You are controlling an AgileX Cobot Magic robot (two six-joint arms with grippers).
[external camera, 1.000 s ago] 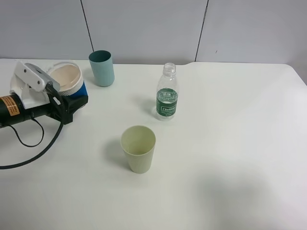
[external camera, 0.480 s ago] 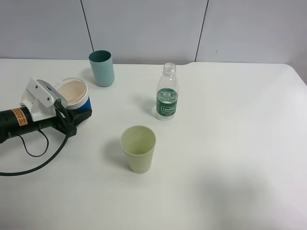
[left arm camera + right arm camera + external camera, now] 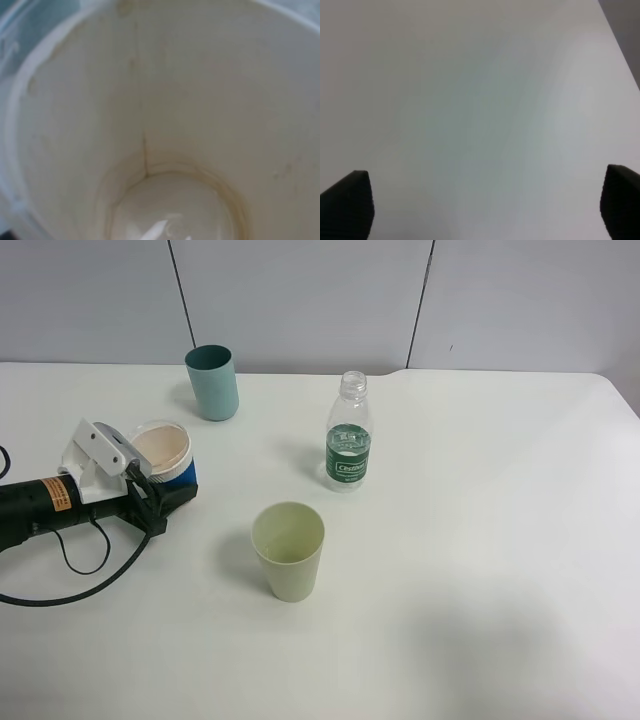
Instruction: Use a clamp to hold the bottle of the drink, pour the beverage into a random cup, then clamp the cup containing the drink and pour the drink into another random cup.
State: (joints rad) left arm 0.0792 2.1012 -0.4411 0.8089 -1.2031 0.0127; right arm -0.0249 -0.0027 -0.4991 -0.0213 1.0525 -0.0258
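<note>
The left gripper [image 3: 165, 502] is clamped on the blue-sleeved paper cup with cream inside [image 3: 165, 457], whose long axis stands near upright, mouth up. The left wrist view looks into it [image 3: 165, 125]; the bottom is blurred. The right gripper [image 3: 485, 210] shows 2 dark tips spread wide, over bare white table [image 3: 480, 100].

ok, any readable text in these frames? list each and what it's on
Bottle, green label: white lettering in a white outline, too small to read for certain.
Left arm, orange sticker with dark print: too blurred to read.
Blue-sleeved paper cup, teal tumbler, pale green cup: no text visible.
Left wrist view, inside of the paper cup: no text.
Right wrist view: bare table, no text.
</note>
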